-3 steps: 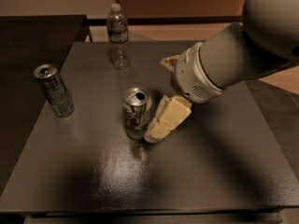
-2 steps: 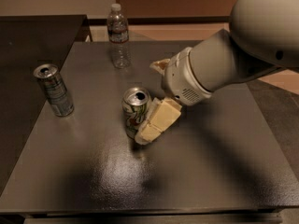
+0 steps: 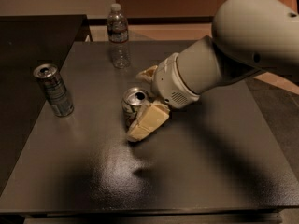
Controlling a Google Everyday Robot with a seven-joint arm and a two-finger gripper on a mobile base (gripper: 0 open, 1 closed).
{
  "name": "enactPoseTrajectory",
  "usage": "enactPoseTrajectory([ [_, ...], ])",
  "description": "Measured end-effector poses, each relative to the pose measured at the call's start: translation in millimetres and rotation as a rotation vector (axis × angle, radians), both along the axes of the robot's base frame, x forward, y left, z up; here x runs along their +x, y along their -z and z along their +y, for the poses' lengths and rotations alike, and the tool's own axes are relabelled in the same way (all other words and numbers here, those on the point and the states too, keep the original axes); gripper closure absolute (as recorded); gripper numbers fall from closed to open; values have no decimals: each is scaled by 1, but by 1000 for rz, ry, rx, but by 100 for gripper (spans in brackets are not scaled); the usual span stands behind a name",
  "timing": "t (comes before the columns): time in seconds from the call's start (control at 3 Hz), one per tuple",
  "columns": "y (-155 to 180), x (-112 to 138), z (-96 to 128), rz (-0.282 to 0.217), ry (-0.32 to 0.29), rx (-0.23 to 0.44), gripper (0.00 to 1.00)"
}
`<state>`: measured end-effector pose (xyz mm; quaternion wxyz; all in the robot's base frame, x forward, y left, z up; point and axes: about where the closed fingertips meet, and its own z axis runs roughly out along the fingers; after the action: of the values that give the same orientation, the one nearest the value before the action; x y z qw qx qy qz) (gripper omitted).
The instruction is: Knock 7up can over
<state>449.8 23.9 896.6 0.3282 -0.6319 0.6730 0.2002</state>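
The 7up can stands upright near the middle of the dark table, its silver pull-tab top showing. My gripper reaches in from the right on a large white arm and is open. Its two cream fingers straddle the can. The near finger lies against the can's front right side, with its tip above the table. The far finger pokes out just behind the can. The can's right side is hidden by the near finger.
A darker silver striped can stands at the table's left edge. A clear plastic bottle stands at the back. A second dark surface adjoins on the left. The white arm covers the table's right back part.
The arm and gripper have moved left, closing on the 7up can, so the near finger now overlaps its side. The can still stands in about the same place.
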Motion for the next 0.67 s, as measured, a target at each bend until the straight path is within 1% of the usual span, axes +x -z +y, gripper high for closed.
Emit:
enactPoseTrajectory([
  [0.33,3,-1,2,5,-15,5,40],
  [0.67,1,-3,1,-6,-19,7,64],
])
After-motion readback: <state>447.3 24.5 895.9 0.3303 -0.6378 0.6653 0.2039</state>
